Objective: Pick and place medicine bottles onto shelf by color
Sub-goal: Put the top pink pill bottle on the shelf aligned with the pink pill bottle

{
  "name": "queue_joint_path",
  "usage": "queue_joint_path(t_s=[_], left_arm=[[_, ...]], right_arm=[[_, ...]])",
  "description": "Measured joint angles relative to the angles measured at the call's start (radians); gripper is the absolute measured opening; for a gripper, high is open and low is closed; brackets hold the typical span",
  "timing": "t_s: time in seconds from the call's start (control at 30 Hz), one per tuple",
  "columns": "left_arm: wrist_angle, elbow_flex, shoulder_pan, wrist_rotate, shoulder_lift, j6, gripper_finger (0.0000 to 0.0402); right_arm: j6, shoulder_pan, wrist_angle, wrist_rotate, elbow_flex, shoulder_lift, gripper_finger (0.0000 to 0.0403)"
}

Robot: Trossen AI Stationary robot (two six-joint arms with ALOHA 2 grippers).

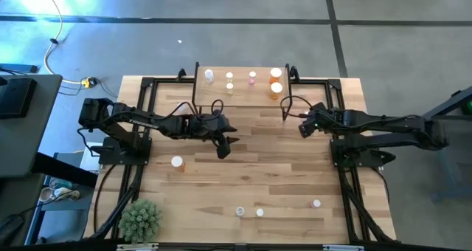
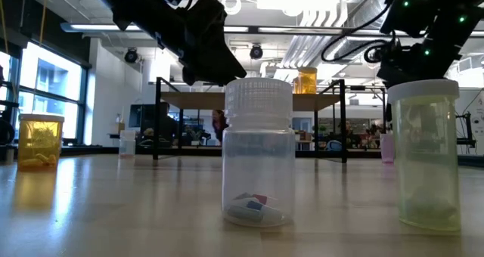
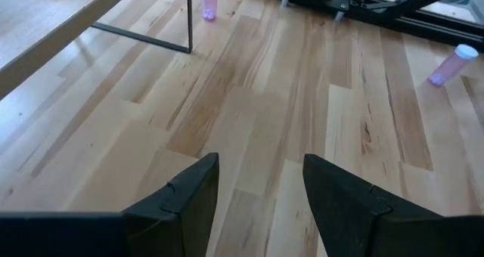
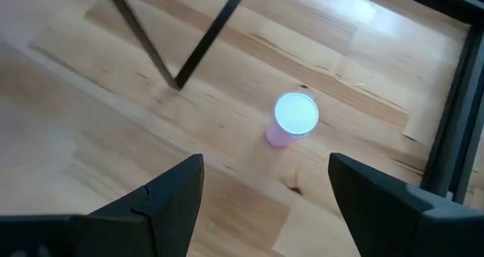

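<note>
The shelf [image 1: 243,96] stands at the table's far edge and carries bluish [image 1: 209,75], pale yellow [image 1: 229,87], pink [image 1: 252,77] and orange [image 1: 276,88] bottles. An orange bottle [image 1: 177,162] stands on the table at the left. A clear one [image 1: 240,211], a yellowish one [image 1: 259,212] and a pink one [image 1: 316,204] stand near the front edge. My left gripper [image 1: 223,149] is open and empty above mid-table. My right gripper [image 1: 302,125] is open and empty. It hovers by a pink bottle [image 4: 291,121] that stands on the table next to a shelf leg [image 4: 208,38].
A small green plant [image 1: 140,220] sits at the table's front left corner. Black arm frames [image 1: 354,155] run along both sides of the table. In the low view the clear bottle [image 2: 259,159] and the yellowish one [image 2: 423,155] stand close to the camera.
</note>
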Motion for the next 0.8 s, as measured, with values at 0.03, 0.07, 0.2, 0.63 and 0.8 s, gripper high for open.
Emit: queue_joint_path(t_s=[0.03, 0.07, 0.2, 0.63, 0.8], left_arm=[[0.0, 0.0, 0.0, 0.0, 0.0, -0.007, 0.0184], [0.001, 0.0, 0.0, 0.0, 0.0, -0.007, 0.0184], [0.002, 0.0, -0.001, 0.005, 0.0, -0.024, 0.0184], [0.003, 0.0, -0.001, 0.005, 0.0, -0.035, 0.0184], [0.003, 0.0, -0.001, 0.006, 0.0, -0.033, 0.0184]], right_arm=[[0.0, -0.007, 0.007, 0.0, -0.008, 0.0, 0.0275], [0.0, -0.013, 0.016, 0.0, -0.013, 0.0, 0.0275], [0.0, -0.031, 0.084, 0.007, -0.046, 0.0, 0.0275], [0.027, -0.054, 0.198, 0.088, -0.089, 0.012, 0.0275], [0.054, -0.054, 0.201, 0.134, -0.089, 0.057, 0.0275]])
